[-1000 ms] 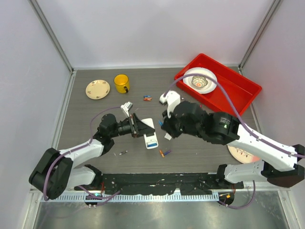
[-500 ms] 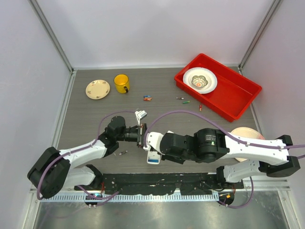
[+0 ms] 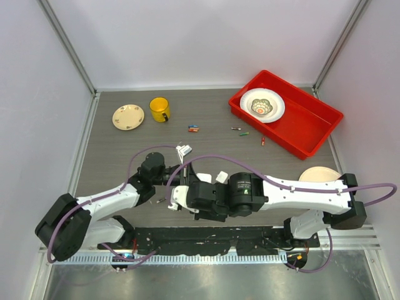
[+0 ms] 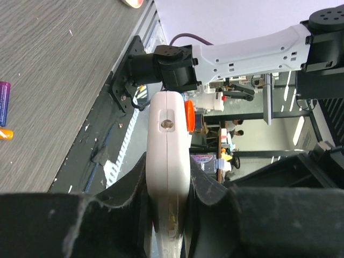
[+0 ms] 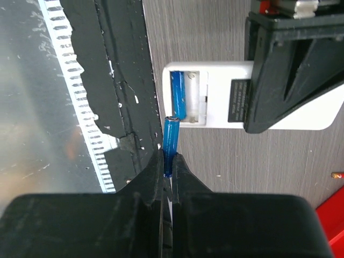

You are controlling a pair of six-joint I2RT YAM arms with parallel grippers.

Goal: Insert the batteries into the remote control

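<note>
My left gripper (image 4: pixel 169 180) is shut on the white remote control (image 4: pixel 169 134), which it holds edge-on. In the right wrist view the remote (image 5: pixel 220 115) lies over the table with its battery bay open and one blue battery (image 5: pixel 179 99) seated in it. My right gripper (image 5: pixel 169 164) is shut on a second blue battery (image 5: pixel 171 141), whose tip is just short of the bay's edge. In the top view my right gripper (image 3: pixel 175 201) sits just below my left gripper (image 3: pixel 183 177) and hides the remote. Loose batteries lie further back (image 3: pixel 194 129), (image 3: pixel 240 131).
A small white square piece (image 3: pixel 222 177) lies beside my right arm. A red tray (image 3: pixel 312 122) with a bowl (image 3: pixel 262 105) stands back right. A yellow cup (image 3: pixel 160 109) and a plate (image 3: pixel 128 116) stand back left. Another plate (image 3: pixel 319 174) lies right. The black front rail (image 5: pixel 123 107) is close.
My right arm has swung from the table's middle to the front left, bringing the blue battery beside the remote. My left gripper has stayed shut on the remote, shifted slightly toward the front.
</note>
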